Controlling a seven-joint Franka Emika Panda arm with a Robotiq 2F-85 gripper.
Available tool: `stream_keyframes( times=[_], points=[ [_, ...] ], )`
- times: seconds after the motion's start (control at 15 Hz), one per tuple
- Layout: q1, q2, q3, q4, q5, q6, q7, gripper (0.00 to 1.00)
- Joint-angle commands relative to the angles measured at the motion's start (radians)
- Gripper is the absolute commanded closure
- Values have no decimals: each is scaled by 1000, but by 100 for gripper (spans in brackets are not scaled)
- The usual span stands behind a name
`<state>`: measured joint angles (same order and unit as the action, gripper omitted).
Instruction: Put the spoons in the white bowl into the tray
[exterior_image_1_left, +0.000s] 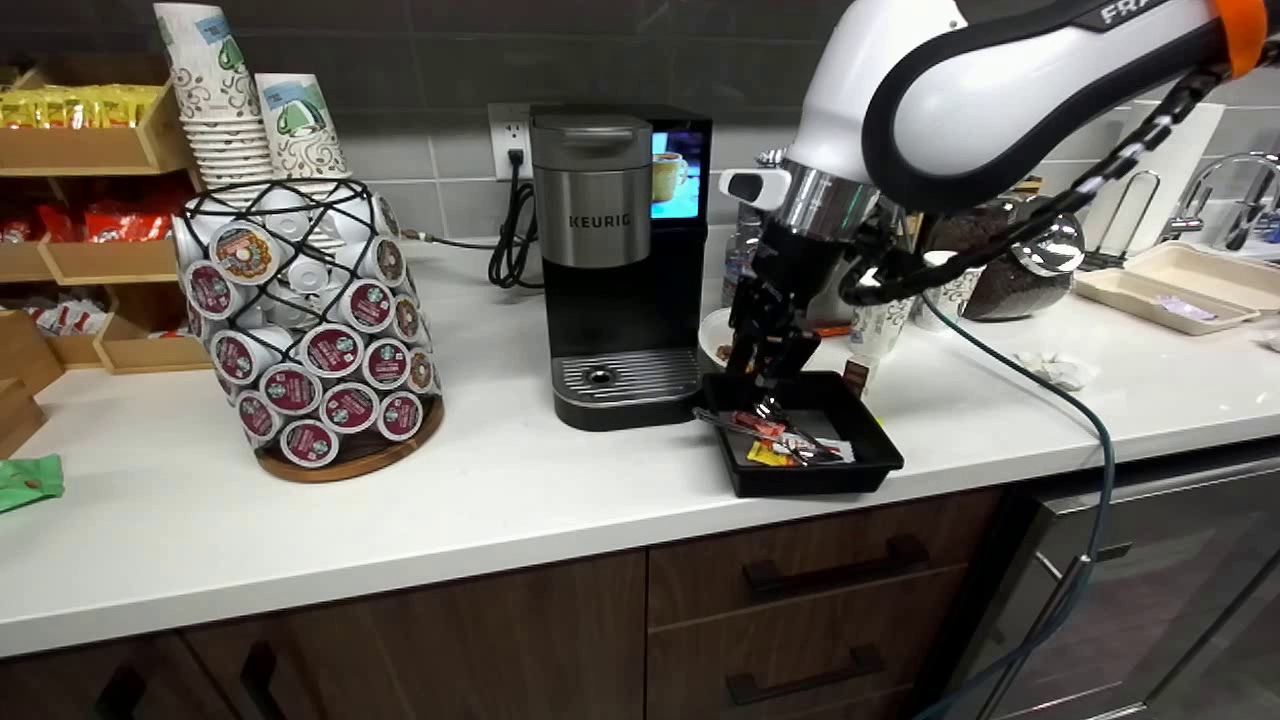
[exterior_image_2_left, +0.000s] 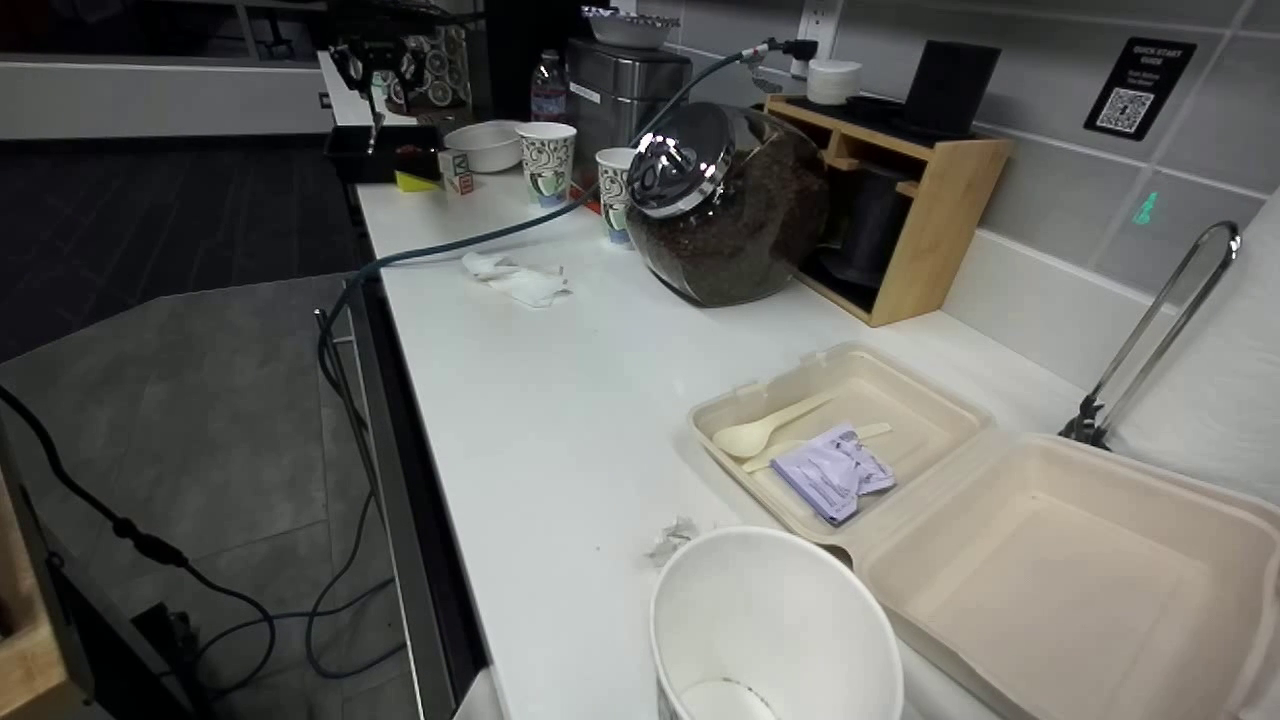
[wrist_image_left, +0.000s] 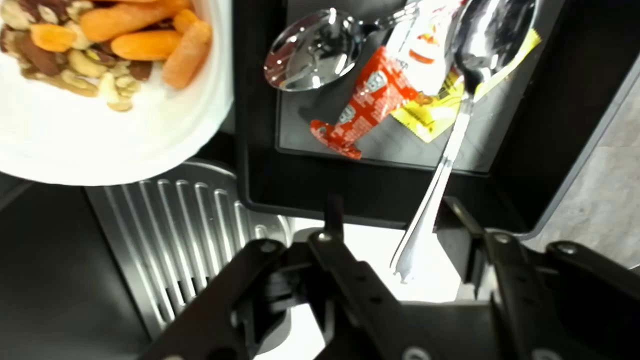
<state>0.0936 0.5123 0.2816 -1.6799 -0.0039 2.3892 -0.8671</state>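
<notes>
The black tray sits at the counter's front edge; its wall shows in the wrist view. One silver spoon lies in it. A second spoon has its bowl over the tray and its handle crossing the rim beside the coffee machine. My gripper is open, its fingers apart on both sides of that handle. In an exterior view the gripper hangs over the tray's back left. The white bowl stands beside the tray and holds carrots and nuts; no spoon shows in its visible part.
Red and yellow wrappers lie in the tray. The coffee machine stands close beside the tray. Paper cups, a small box and a glass jar stand nearby. A blue hose hangs over the counter.
</notes>
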Motion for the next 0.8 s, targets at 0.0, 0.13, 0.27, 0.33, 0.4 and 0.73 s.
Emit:
stream_keyframes(
  times=[0.0, 0.13, 0.27, 0.33, 0.4, 0.73],
  points=[
    [-30, -132, -20, -101, 32, -6, 43, 14],
    [-36, -175, -60, -145, 15, 48, 114, 1],
    [-58, -207, -75, -189, 47, 133, 156, 0],
    [-72, -221, -80, -216, 66, 189, 166, 0],
    [-88, -232, -70, -239, 104, 252, 161, 0],
    [-89, -207, -74, -200, 88, 230, 147, 0]
  ],
)
